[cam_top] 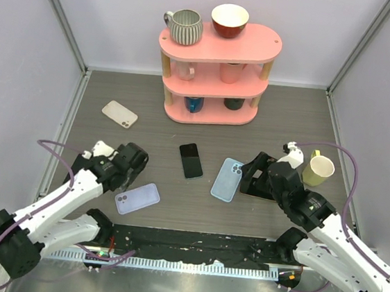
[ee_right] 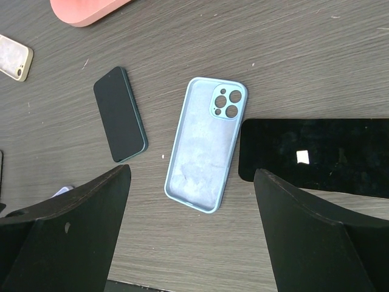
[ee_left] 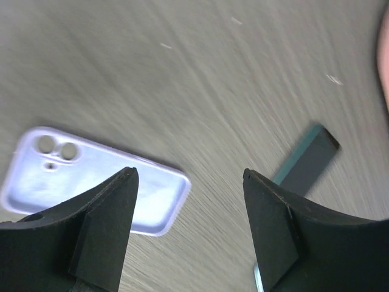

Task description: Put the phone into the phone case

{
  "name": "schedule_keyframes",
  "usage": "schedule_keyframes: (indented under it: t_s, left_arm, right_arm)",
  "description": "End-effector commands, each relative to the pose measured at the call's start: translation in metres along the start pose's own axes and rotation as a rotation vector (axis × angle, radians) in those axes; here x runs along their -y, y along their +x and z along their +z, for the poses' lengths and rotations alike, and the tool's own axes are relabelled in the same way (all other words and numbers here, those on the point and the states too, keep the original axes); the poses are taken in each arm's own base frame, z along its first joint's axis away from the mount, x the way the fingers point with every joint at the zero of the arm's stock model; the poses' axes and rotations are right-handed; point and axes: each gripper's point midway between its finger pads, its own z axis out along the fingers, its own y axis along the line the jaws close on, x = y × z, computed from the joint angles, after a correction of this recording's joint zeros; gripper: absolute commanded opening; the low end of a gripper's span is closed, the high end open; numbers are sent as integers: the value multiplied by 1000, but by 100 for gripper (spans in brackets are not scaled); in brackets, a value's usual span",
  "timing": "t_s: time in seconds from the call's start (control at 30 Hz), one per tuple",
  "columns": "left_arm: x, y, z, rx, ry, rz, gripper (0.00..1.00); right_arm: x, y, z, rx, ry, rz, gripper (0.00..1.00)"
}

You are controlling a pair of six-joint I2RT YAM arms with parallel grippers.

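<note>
A dark phone with a teal edge (cam_top: pixel 192 160) lies screen up at the table's middle; it also shows in the right wrist view (ee_right: pixel 120 114) and the left wrist view (ee_left: pixel 307 161). A light blue case (cam_top: pixel 227 179) lies open side up just right of it (ee_right: pixel 206 143). A larger black phone (cam_top: pixel 255 188) lies right of that case (ee_right: pixel 316 155). A lavender case (cam_top: pixel 137 198) lies at the front left (ee_left: pixel 91 176). My left gripper (cam_top: pixel 128 170) is open and empty, just above the lavender case's end (ee_left: pixel 188 176). My right gripper (cam_top: pixel 259 168) is open and empty near the blue case (ee_right: pixel 191 171).
A beige case or phone (cam_top: pixel 119 114) lies at the back left (ee_right: pixel 13 56). A pink three-tier shelf (cam_top: pixel 216 78) with mugs and a bowl stands at the back. A yellow mug (cam_top: pixel 318 169) stands to the right of my right arm.
</note>
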Motion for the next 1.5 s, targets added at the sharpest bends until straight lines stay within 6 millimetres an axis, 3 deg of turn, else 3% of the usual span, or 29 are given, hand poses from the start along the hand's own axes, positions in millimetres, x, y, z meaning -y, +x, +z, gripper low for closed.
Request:
schedule_keyframes:
  t_s: [0.0, 0.13, 0.33, 0.53, 0.87, 0.9, 0.97, 1.0, 1.03, 1.17, 1.2, 1.23, 1.3, 1.33, 1.4, 1.43, 1.47]
  left_arm:
    - [-72, -23, 2, 68, -368, -153, 73]
    - [-85, -6, 8, -54, -456, -383, 59]
    - [-68, -11, 25, -2, -345, -663, 58]
    - [-82, 5, 34, -20, -468, -689, 56]
    - [-92, 12, 64, 38, -520, -757, 54]
    - [-93, 13, 65, 38, -532, -750, 49]
    - [-93, 14, 65, 38, -569, -716, 29]
    - [-93, 13, 63, 38, -583, -701, 7]
    - [-92, 11, 63, 43, -590, -667, 0]
    - [-67, -15, 60, 92, -525, -501, 0]
    - [-62, -19, 61, 79, -496, -353, 0]
    - [-41, -28, 66, 90, -426, -294, 0]
    - [-34, -29, 70, 39, -408, -35, 0]
    - [-10, -32, 76, 22, -331, 42, 0]
    - [3, -12, 86, -114, -248, 315, 0]
    - [24, -5, 91, -152, -159, 361, 0]
    - [29, 11, 91, -230, -113, 407, 0]
  right_arm:
    - [-10, -3, 2, 11, -38, 31, 88]
    - [-7, -4, 0, 19, -31, 34, 88]
    - [-4, -10, -5, 38, -17, 29, 88]
    - [3, -8, -4, 49, 0, 35, 88]
    - [-1, -3, -1, 19, -3, 25, 88]
    - [0, -3, -1, 18, 0, 24, 88]
    - [1, -3, -1, 22, 1, 26, 88]
    - [2, -3, -1, 24, 3, 28, 88]
    - [2, -3, -1, 26, 3, 30, 88]
    - [0, -4, -1, 24, 1, 24, 88]
    - [-2, -4, -1, 18, -6, 16, 88]
    - [-4, -1, -1, 2, -20, 8, 88]
    - [-8, 1, 1, -17, -28, -13, 88]
    - [-9, 2, 2, -22, -27, -14, 88]
    - [-11, 4, 5, -34, -26, -18, 88]
    - [-11, 4, 6, -35, -25, -18, 88]
    - [-12, 6, 7, -41, -29, -19, 88]
